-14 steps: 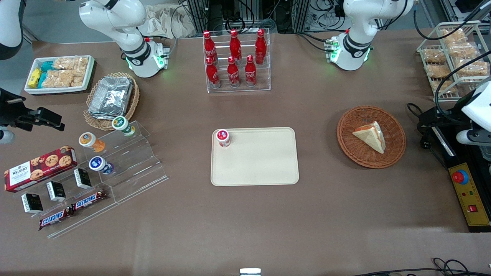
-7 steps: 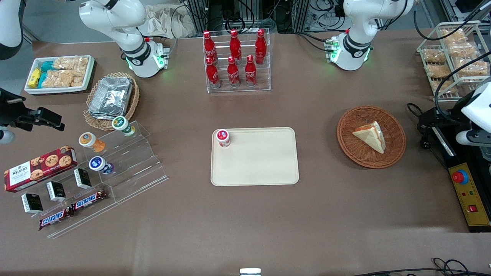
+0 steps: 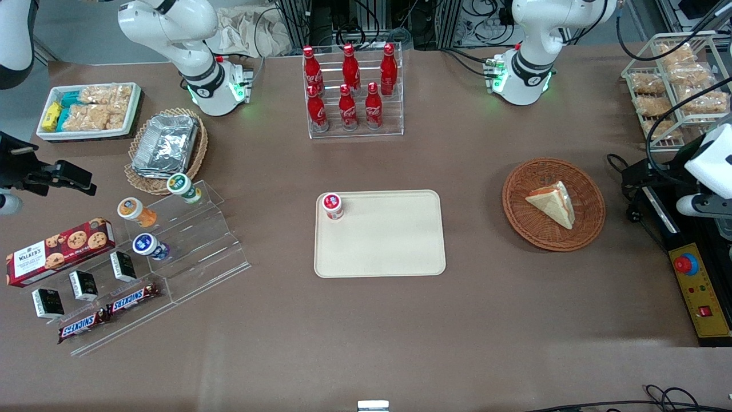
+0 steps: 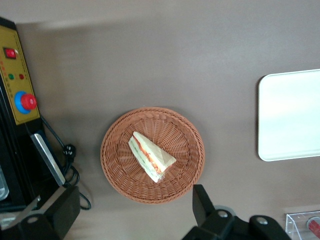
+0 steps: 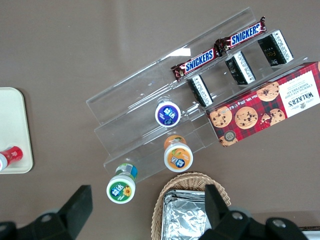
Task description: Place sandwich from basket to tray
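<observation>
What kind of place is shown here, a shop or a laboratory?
Probably a robotics lab staged as a snack counter: cola bottles in a clear rack, a sandwich in a basket, an emergency-stop box. The open pincer hovers above the basket.

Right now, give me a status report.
Gripper open, high above the basket. Sandwich lies in it, untouched. Tray holds one small cup; nothing blocks the way.
</observation>
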Motion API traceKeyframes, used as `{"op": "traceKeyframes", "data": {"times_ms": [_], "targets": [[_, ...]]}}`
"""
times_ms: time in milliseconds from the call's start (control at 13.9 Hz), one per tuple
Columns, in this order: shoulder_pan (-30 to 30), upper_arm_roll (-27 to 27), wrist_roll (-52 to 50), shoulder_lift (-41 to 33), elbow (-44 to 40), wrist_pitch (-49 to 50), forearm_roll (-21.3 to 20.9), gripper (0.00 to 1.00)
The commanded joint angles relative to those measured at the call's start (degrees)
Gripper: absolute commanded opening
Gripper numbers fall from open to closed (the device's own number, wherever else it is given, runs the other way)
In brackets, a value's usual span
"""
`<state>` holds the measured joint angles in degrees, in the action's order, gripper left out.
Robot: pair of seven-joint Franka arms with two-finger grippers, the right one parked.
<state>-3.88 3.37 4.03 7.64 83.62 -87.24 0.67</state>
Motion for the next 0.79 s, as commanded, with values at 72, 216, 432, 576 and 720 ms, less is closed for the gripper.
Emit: {"op": "traceKeyframes", "data": {"times_ms": [72,216,432,576,720], "targets": [[-0.16,-0.20,-5.86,-2.79,3.47,0.75,0.65,1.00],[-0.16,-0.12,-8.85,-4.81,7.15,-1.17,0.65,1.00],[-0.07,-0.03,-16.48,-8.85,16.28,-7.22,0.65,1.00],[0.01,-0.03,-21.23,-12.71,25.32,-14.51,0.56,1.00],[0.10,0.06,-28.16,-16.14,34.64,-22.24,0.56,1.00]]}}
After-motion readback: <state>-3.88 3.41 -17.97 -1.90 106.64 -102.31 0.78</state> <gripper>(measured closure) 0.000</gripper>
